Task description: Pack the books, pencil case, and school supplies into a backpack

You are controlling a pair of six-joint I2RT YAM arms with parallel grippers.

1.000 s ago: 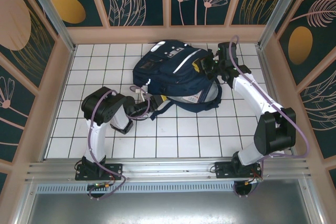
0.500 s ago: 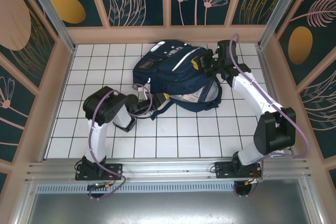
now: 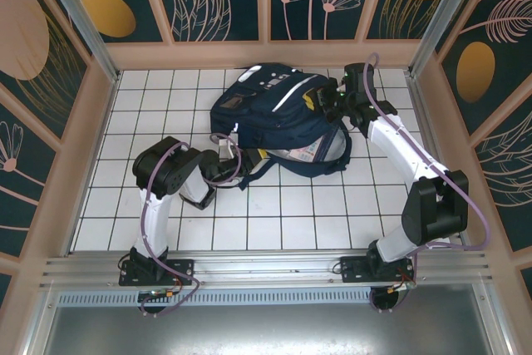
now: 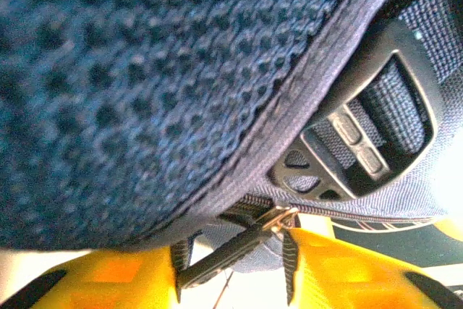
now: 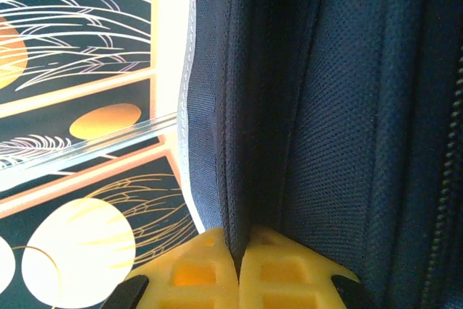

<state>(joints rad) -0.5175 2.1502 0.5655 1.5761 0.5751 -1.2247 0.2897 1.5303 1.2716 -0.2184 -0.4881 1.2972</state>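
Slippage is the main risk: the zipper pull (image 4: 226,250) is a thin tab lying aslant between the fingers of the left gripper (image 4: 231,262). If they close off-centre, it could slide out, or they could catch the mesh panel (image 4: 145,92) instead. A hard tug might also drag the backpack (image 3: 274,114) across the counter (image 3: 291,214), or pull its fabric out of the right gripper (image 5: 239,242).

The left gripper's fingers stand apart, straddling the pull at the backpack's near-left corner without clamping it. The right gripper is pinched tight on a fold of the backpack's right edge. The backpack itself lies flat towards the counter's far side.
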